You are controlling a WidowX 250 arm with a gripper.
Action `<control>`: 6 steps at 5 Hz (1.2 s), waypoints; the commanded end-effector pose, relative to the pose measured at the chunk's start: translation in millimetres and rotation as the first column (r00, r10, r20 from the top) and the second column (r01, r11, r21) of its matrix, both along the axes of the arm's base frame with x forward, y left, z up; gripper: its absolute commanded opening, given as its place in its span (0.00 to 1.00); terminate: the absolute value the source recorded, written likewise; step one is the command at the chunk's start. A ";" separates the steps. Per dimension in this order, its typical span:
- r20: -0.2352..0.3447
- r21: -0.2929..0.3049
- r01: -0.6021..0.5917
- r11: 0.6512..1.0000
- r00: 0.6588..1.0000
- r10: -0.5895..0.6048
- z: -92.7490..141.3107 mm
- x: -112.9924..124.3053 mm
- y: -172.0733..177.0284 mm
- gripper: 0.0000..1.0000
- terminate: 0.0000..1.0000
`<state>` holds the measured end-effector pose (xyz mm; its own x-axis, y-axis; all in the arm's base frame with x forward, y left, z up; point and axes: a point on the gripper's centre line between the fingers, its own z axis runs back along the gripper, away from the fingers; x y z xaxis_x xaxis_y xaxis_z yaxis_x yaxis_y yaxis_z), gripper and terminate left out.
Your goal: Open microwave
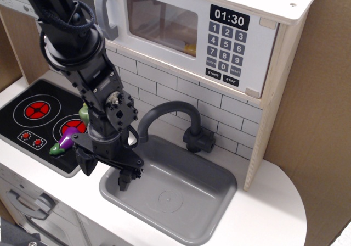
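The toy microwave (241, 65) stands at the top of the play kitchen. Its white door with a clear window (162, 23) looks shut. The grey vertical handle (105, 11) is on the door's left edge. The black clock display (229, 18) reads 01:30 above the grey keypad (224, 52). A yellow object (190, 49) shows dimly inside. My gripper (104, 173) hangs low, over the left rim of the sink, well below the handle. Its fingers are spread and hold nothing.
A grey sink (186, 202) with a dark curved faucet (170, 114) lies below the microwave. A black stove panel (33, 111) with red burners is at the left, with a purple and green toy vegetable (63, 141) on it. A cardboard wall (321, 119) stands at the right.
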<state>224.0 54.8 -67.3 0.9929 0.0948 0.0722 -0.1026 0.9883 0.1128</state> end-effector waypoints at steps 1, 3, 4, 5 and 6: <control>0.000 0.000 0.000 1.000 1.000 0.000 0.0 0.0 0.0 1.00 0.00; 0.118 -0.031 0.081 0.996 0.990 -0.077 90.1 38.1 4.9 1.00 0.00; 0.161 -0.009 0.070 0.997 0.985 -0.068 120.6 56.4 11.1 1.00 0.00; 0.205 0.054 0.051 0.997 0.977 -0.061 137.5 73.8 19.7 1.00 0.00; 0.228 0.135 0.079 0.988 0.967 -0.109 144.4 84.1 38.5 1.00 0.00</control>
<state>304.1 93.0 63.1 0.9644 -0.0210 0.2636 -0.0354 0.9776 0.2073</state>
